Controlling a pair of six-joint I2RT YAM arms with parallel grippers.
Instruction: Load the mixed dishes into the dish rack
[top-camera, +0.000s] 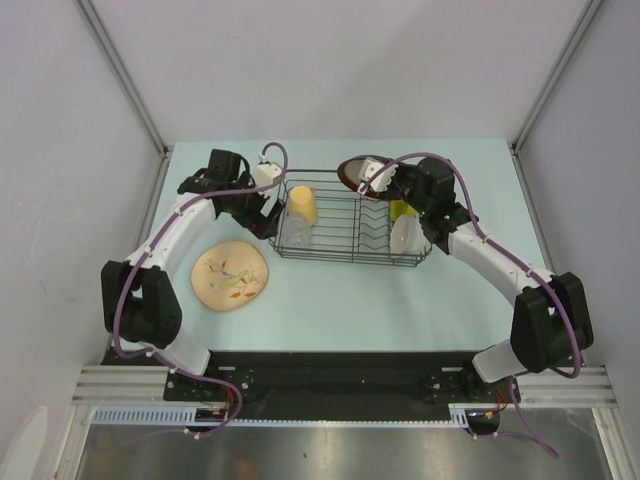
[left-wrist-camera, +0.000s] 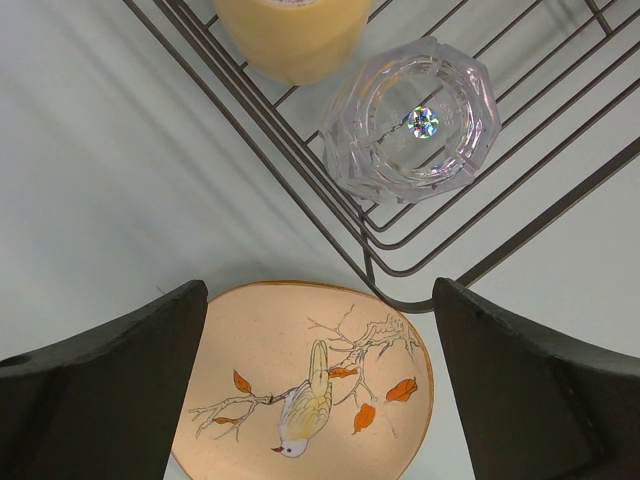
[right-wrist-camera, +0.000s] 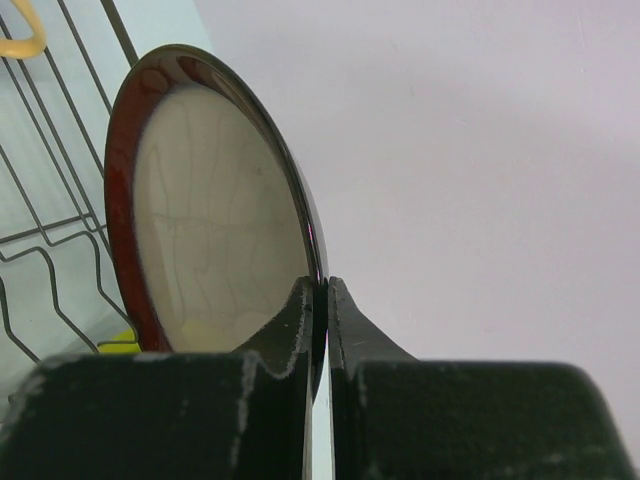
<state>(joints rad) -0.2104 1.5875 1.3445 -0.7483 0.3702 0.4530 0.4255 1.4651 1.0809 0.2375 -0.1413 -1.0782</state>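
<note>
Two robot arms reach over a pale blue surface (top-camera: 440, 300) that carries a black wire dish rack (top-camera: 345, 225). The right jaws are clenched on the rim of a cream dish with a dark red rim (right-wrist-camera: 210, 200), holding it tilted on edge at the far side of the rack, right of the middle. Inside the rack, a pale yellow mug (top-camera: 303, 205) and a clear glass (left-wrist-camera: 415, 120) sit just beside each other at the left end. A lime green bowl (top-camera: 401, 210) and a small pale saucer (top-camera: 405, 236) stand at the right end. The left jaws are spread wide and grasp nothing. They hang outside the rack's near left corner, above a beige plate painted with a bird on a branch (left-wrist-camera: 310, 390). This plate lies flat on the surface, just beside that corner of the rack.
</note>
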